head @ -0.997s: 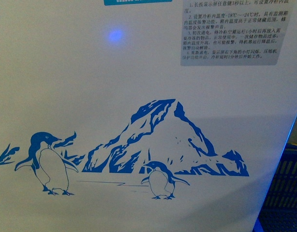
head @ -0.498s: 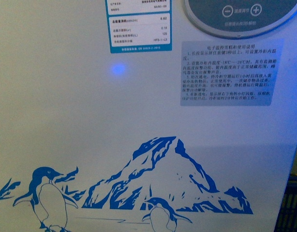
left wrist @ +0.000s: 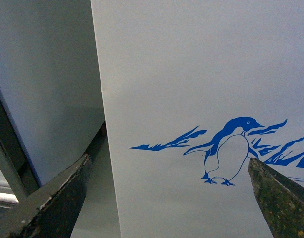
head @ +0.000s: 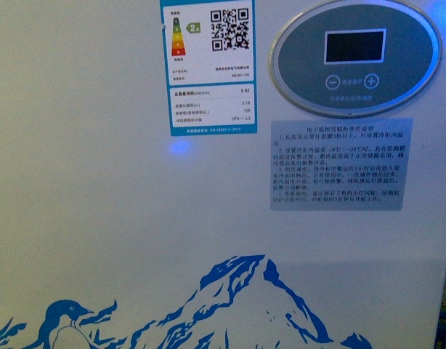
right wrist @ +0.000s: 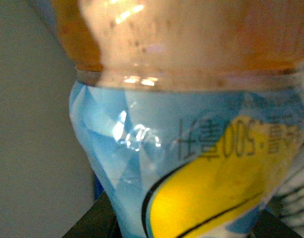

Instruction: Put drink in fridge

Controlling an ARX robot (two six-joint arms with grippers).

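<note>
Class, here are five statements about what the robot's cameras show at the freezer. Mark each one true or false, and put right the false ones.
1. The control panel on the fridge is oval. True.
2. In the front view, the energy label sits to the right of the control panel. False: it sits to its left.
3. The left gripper holds a bottle. False: its jaws stand apart with nothing between them, and the penguin print shows behind.
4. The drink bottle has a blue and yellow label. True.
5. The front view shows the fridge's lid slid open. False: only its printed front wall is in view.
</note>
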